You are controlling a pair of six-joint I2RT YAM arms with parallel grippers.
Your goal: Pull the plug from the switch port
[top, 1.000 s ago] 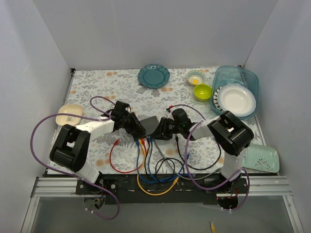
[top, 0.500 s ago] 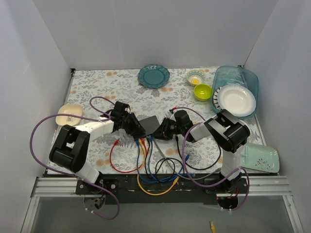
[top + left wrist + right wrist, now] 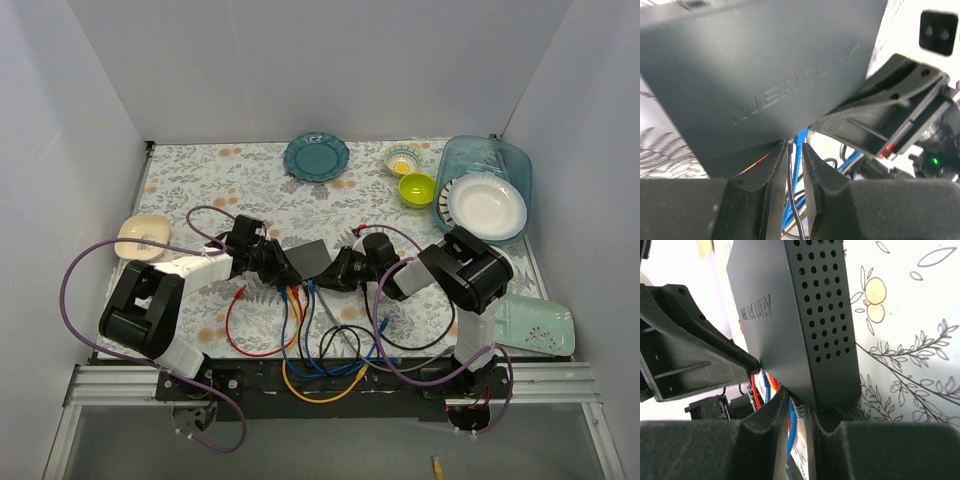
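the mercury switch [image 3: 311, 258] is seen tilted near the near edge's middle, flanked by the left gripper [image 3: 794, 148] and right gripper [image 3: 799, 412]; the right one seems clamped on something; whether the left one is cannot be told.

The left arm [image 3: 190, 265] and right arm [image 3: 475, 340] are built of white links and black joints; purple cables [image 3: 66, 290] are looped along them.

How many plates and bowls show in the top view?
6: teal plate far middle, small patterned bowl and green bowl beside it, white plate in the blue tub (more may lie beneath), cream dish left edge, pale green dish near right.
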